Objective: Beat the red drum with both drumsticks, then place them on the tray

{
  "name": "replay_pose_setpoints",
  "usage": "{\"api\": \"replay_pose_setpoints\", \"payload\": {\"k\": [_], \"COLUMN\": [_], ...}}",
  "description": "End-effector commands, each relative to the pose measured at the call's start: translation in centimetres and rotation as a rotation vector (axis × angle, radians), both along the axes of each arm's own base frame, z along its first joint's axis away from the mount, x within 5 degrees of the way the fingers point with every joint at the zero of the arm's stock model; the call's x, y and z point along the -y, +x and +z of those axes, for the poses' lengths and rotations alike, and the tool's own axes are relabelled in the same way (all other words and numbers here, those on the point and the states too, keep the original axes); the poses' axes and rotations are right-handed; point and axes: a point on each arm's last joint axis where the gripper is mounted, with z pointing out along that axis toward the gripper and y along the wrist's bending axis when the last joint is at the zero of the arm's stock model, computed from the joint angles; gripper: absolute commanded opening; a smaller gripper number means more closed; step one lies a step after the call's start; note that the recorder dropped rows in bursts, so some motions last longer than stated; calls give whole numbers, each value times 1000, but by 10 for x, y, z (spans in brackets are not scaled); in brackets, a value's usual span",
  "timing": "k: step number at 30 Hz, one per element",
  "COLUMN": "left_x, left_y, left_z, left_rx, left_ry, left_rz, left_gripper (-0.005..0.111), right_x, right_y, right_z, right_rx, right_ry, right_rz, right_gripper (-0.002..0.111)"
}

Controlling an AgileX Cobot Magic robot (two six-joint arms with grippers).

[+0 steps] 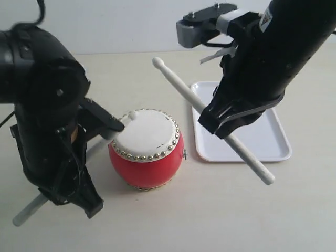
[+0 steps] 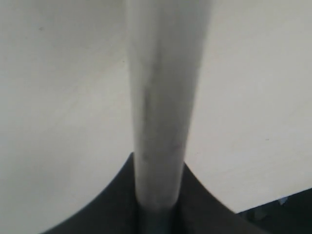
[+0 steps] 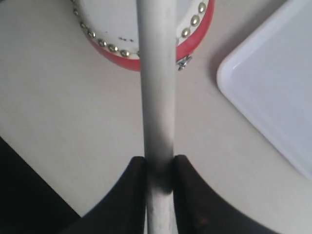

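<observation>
The red drum [image 1: 147, 157] stands on the table near the middle, its off-white studded skin facing up. My left gripper [image 1: 61, 199] is shut on one drumstick [image 1: 29, 210]. That stick's rounded tip rests on the left edge of the skin, and its shaft fills the left wrist view [image 2: 163, 97] between the left gripper's [image 2: 158, 195] jaws. My right gripper [image 1: 226, 123] is shut on the other drumstick [image 1: 178, 84], held slanted above the table between drum and tray, tip raised to the back. The right wrist view shows this gripper [image 3: 160, 170], its stick [image 3: 156, 73], the drum [image 3: 109, 22] and the tray [image 3: 273, 97].
The white tray [image 1: 268, 144] lies flat to the right of the drum, partly under the right arm. The pale tabletop [image 1: 184, 220] extends in front of the drum. The black left arm [image 1: 47, 121] stands close beside the drum's left.
</observation>
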Motion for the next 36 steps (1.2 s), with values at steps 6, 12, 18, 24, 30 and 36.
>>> {"api": "replay_pose_setpoints", "payload": {"k": [6, 12, 18, 24, 30, 36], "left_x": [-8, -6, 2, 9, 8, 3], "left_y": [-7, -6, -1, 4, 5, 3], "left_z": [69, 65, 20, -37, -30, 24], "left_rx": [176, 168, 94, -36, -44, 68], "left_ry": [-176, -167, -111, 24, 60, -41], "left_rz": [8, 2, -4, -14, -1, 13], "left_gripper": [0, 0, 0, 0, 0, 0], "right_x": [-11, -10, 4, 13, 8, -14], "right_y": [14, 13, -6, -20, -14, 5], "right_z": [-89, -55, -1, 24, 14, -36], "right_rx": [-296, -196, -45, 23, -7, -187], "right_ry": [-217, -146, -37, 25, 7, -33], "right_rz": [51, 51, 48, 48, 65, 52], "right_gripper": [0, 0, 0, 0, 0, 0]}}
